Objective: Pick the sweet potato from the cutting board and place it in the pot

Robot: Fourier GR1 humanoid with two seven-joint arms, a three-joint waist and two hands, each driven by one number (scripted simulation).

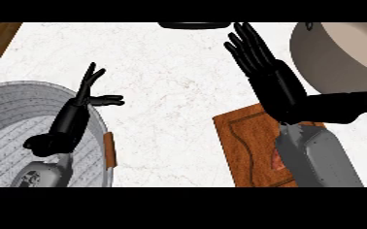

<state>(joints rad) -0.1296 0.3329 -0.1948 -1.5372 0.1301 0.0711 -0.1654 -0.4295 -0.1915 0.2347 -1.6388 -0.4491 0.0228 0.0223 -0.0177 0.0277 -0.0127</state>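
Overhead, right hand [276,80], fingers spread, hovers between cutting board [247,148] and pot [326,53]; left hand [86,99] open too.

"Where did you look from?"
"From my head, steeply down at the counter [165,87], close in. My forearms came in from the lower edge."
"Any second view?"
"No, one only. The pot [333,53] and board [247,145] were cut by the edges."

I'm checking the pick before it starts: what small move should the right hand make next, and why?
Probably draw the right hand back toward the robot and down over the cutting board. Its fingers are straight and hold nothing, out beyond the board, while a reddish sliver, likely the sweet potato, shows beside the forearm. The pot comes later.
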